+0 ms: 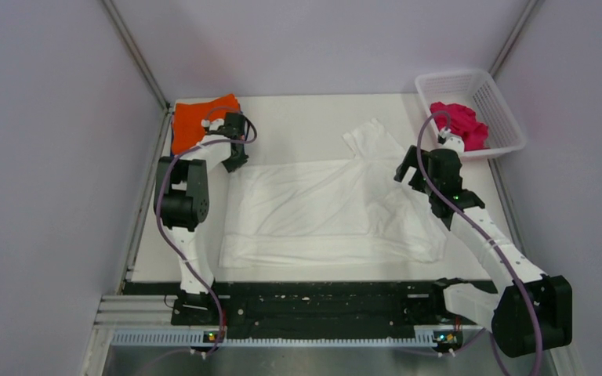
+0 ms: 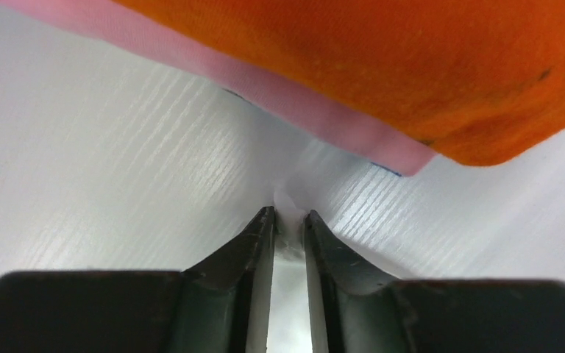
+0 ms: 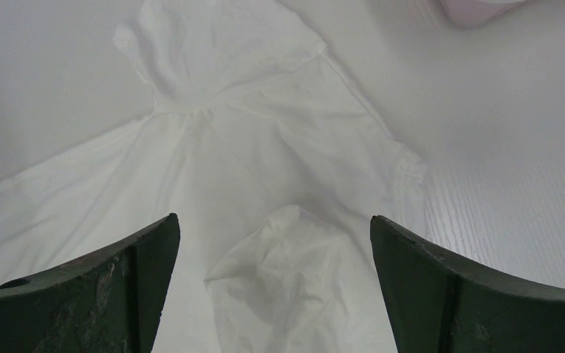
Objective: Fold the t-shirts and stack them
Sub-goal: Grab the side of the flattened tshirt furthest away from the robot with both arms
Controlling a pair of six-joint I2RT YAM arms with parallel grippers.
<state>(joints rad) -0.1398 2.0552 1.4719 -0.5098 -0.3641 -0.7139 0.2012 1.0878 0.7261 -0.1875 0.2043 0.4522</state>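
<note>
A white t-shirt (image 1: 321, 207) lies spread flat on the table, one sleeve (image 1: 368, 137) pointing to the far side; no print shows on it. My left gripper (image 1: 235, 160) is at its far left corner, shut on a pinch of the white cloth (image 2: 290, 198). Just beyond it lies a folded orange shirt (image 1: 196, 121) on top of a pink shirt (image 2: 287, 92). My right gripper (image 1: 409, 171) is open over the shirt's right side, above a raised fold (image 3: 287, 257). A magenta shirt (image 1: 458, 121) sits crumpled in the basket.
The white lattice basket (image 1: 455, 76) stands at the far right corner of the table. A thin blue edge (image 2: 386, 168) shows under the pink shirt. Grey walls close in the table on the left, right and far sides.
</note>
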